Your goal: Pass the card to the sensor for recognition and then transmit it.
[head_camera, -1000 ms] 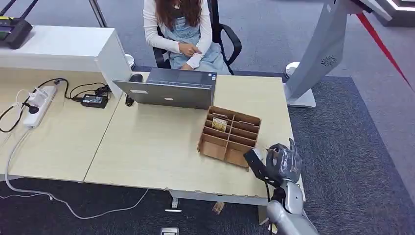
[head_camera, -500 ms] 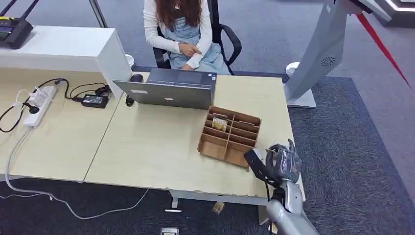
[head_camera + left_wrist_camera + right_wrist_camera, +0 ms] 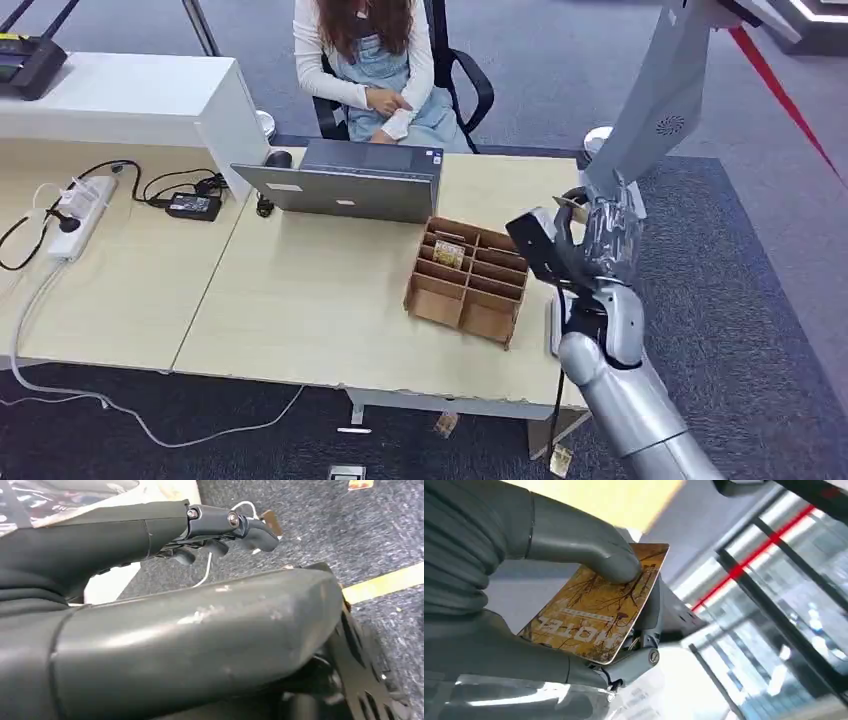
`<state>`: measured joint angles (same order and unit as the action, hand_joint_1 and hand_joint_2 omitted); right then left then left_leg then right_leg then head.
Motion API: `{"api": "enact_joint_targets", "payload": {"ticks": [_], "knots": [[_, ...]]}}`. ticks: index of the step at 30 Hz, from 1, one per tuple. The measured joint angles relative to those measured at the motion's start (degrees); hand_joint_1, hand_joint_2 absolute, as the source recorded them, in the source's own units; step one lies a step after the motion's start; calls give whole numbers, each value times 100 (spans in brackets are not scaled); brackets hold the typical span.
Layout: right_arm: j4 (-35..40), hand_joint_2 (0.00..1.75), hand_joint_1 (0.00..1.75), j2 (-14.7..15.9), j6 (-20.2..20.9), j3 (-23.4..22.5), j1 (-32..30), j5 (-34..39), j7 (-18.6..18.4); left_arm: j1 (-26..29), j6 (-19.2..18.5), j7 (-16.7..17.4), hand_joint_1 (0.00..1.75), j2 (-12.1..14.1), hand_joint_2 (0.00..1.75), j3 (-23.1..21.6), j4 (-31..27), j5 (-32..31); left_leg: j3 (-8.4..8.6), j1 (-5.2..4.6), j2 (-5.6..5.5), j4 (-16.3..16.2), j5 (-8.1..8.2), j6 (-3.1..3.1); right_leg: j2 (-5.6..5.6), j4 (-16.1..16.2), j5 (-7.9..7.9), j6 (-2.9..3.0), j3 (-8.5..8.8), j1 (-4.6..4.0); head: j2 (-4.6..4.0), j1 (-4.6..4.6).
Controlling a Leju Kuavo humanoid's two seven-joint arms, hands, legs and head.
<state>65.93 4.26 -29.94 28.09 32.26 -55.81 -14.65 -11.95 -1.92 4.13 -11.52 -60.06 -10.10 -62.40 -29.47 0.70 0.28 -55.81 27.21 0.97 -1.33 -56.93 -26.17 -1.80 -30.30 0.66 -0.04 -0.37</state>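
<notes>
My right hand (image 3: 603, 236) is raised above the table's right edge, close beside the base of the slanted grey sensor stand (image 3: 655, 105). It pinches a yellow-brown hotel card (image 3: 596, 612) between thumb (image 3: 589, 547) and fingers; a tan corner of the card (image 3: 572, 204) shows above the hand in the head view. In the left wrist view my left hand (image 3: 165, 530) hangs over the dark carpet, fingers stretched out and holding nothing.
A cardboard divider box (image 3: 470, 280) stands on the wooden table (image 3: 320, 310), with another card (image 3: 449, 254) in one compartment. Behind it is a laptop (image 3: 345, 185), and a person (image 3: 370, 60) sits beyond. A power strip (image 3: 75, 212) and cables lie far left.
My right arm has lifted from the table's near right corner and swung up and forward, bringing the card beside the grey stand. Nothing on the table moved.
</notes>
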Motion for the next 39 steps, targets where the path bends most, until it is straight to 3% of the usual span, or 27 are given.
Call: {"api": "enact_joint_targets", "payload": {"ticks": [6,10,17,23,32,39], "knots": [[899,175,175,-41,732,512,756,-801,-395,-1,26,-253,0,-2,0,-13,0,76,-1,2,2,0,-1,1,2,-2,0,0,-1,-2,0,0],[1168,175,175,-131,988,847,1193,-900,-527,-1,31,-330,0,-4,0,-13,0,107,-1,3,-1,0,-2,2,-4,-2,-1,0,-1,-3,0,0],[1042,175,175,-336,1713,1477,1961,-1261,-629,4,-129,-583,0,-2,0,-7,2,269,-6,2,0,1,-2,2,0,-3,0,0,-2,-2,0,0],[254,175,175,-833,1567,1866,2631,-1175,-629,7,-203,-671,0,-2,0,0,2,304,-4,7,-2,1,-4,4,-2,-4,0,1,-2,-7,0,0],[-450,175,175,-1199,1486,2109,2880,-1134,-629,9,-229,-695,0,-2,0,4,2,319,-7,3,-3,1,-3,4,-1,-4,0,0,-2,-4,0,0],[-1485,175,175,-1807,1082,2319,3094,-913,-557,14,-308,-723,0,-2,0,4,2,372,-5,11,-6,1,-3,5,-2,-4,-1,1,-4,-8,0,0]]}}
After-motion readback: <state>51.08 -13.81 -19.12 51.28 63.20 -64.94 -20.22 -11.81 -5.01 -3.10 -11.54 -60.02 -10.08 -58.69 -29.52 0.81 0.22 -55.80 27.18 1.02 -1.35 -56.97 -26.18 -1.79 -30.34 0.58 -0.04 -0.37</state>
